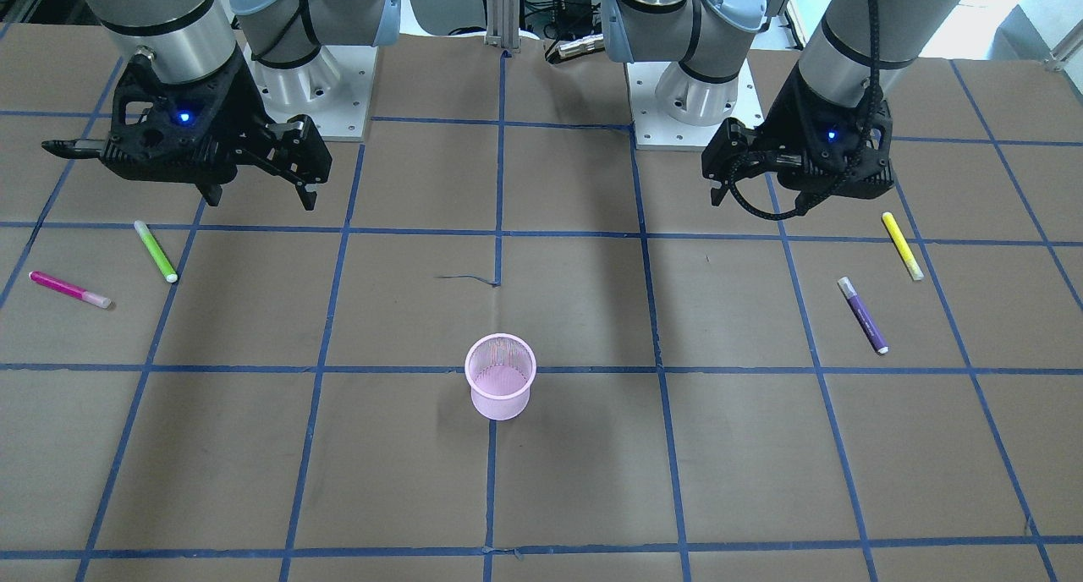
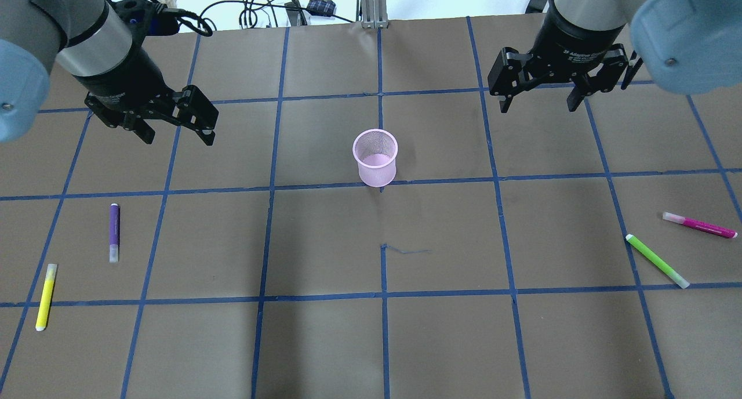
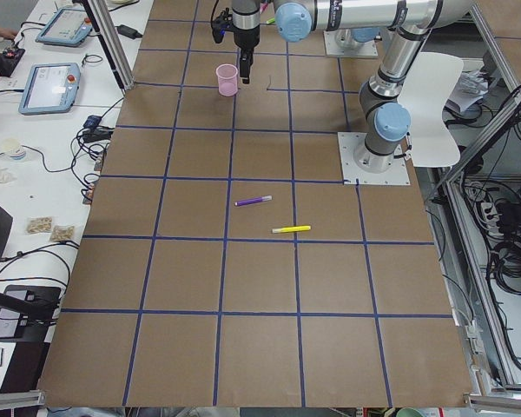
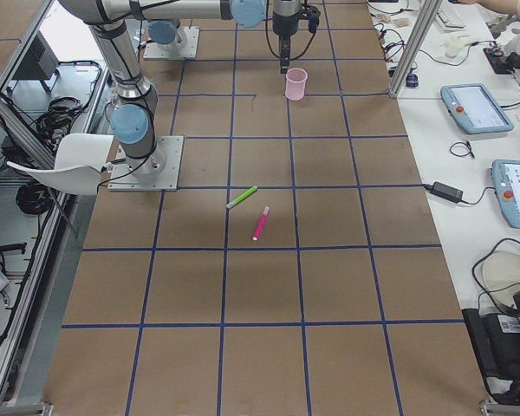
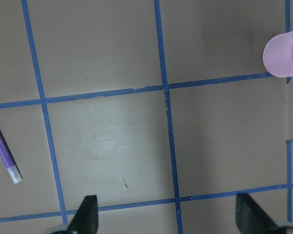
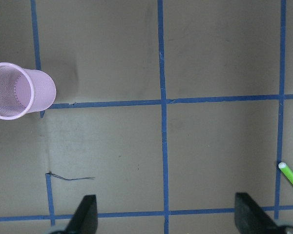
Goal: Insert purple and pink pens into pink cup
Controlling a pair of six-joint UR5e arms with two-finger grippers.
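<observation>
A pink mesh cup [image 2: 375,158] stands upright mid-table; it also shows in the front view [image 1: 500,379]. A purple pen [image 2: 114,232] lies flat on the robot's left side, also in the left wrist view [image 5: 5,152]. A pink pen [image 2: 699,225] lies flat at the far right, also in the front view [image 1: 69,289]. My left gripper [image 2: 177,135] hovers open and empty, between the purple pen and the cup. My right gripper [image 2: 538,106] hovers open and empty, between the cup and the pink pen.
A green pen [image 2: 657,260] lies close beside the pink pen. A yellow pen [image 2: 46,296] lies near the purple pen toward the table's left edge. Blue tape lines grid the brown table [image 2: 324,341]. The arm bases [image 1: 305,83] stand at the robot's side.
</observation>
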